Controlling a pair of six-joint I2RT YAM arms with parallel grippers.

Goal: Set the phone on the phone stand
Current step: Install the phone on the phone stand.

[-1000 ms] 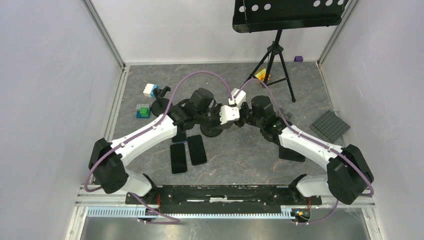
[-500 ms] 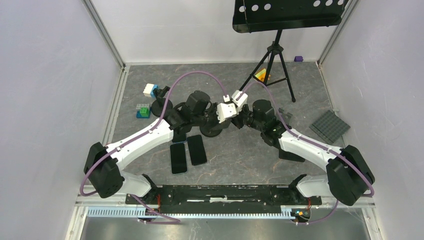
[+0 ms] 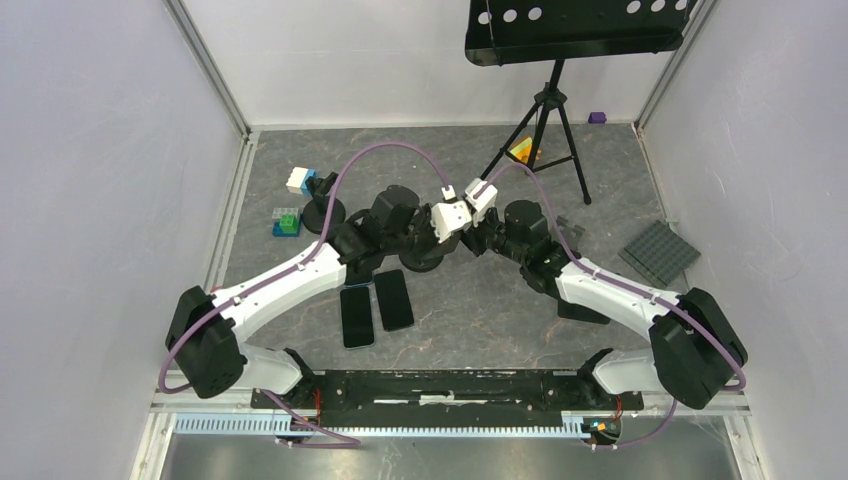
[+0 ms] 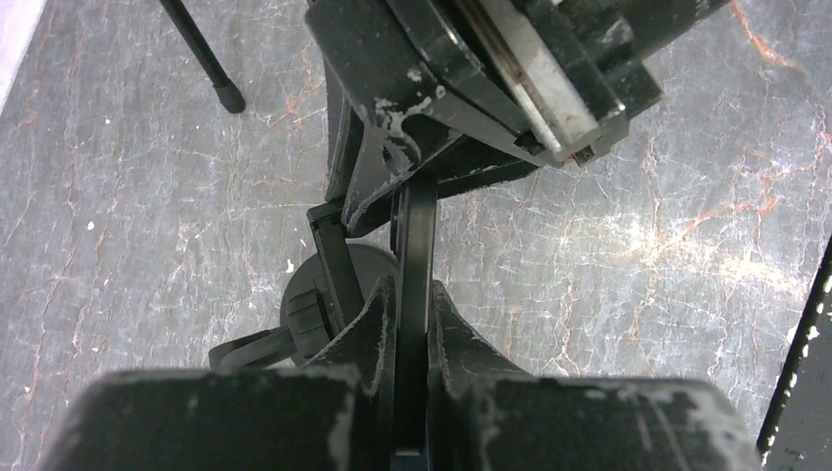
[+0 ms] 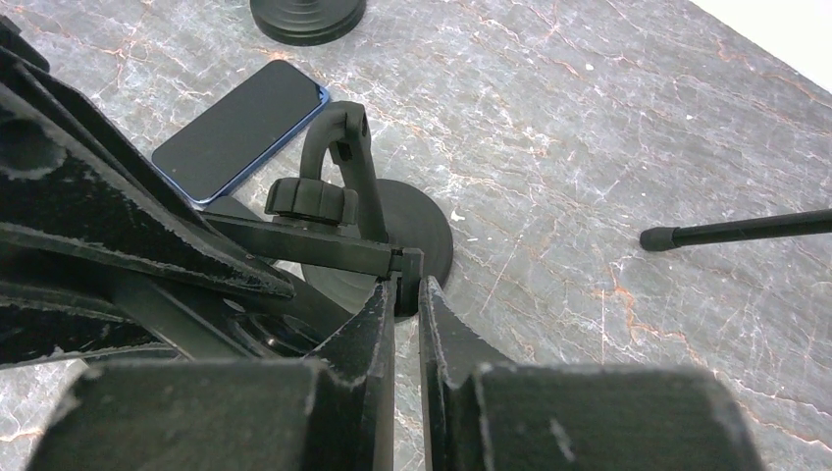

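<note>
- The phone stand (image 3: 424, 262) is mostly hidden in the top view under both wrists; only its round base is made out.
- Left gripper (image 4: 413, 294): the jaws are closed on a thin dark slab (image 4: 415, 226) seen edge-on. It looks like a phone, not the stand's own plate.
- Right gripper (image 5: 405, 294): the jaws are pinched on the end of the stand's holder, just above the stand's base.
- Much of both wrist views is blocked by the gripper bodies.
- A phone (image 3: 394, 299) and a second phone (image 3: 357, 316) are seen flat on the surface (image 3: 470, 310), side by side, just on the near side of the stand.
- A dark flat item (image 3: 583, 309), near-right of the stand, is half covered by the right forearm and not identified.
- Open surface is left on the near side of the stand, between the phones and that item.
- Far-right of the stand, room is bounded by a tripod (image 3: 545, 115); far-left, by a second round base (image 3: 322, 213) and blocks (image 3: 300, 180).
- A grey baseplate (image 3: 660, 252) is well right of the stand, by the wall.
</note>
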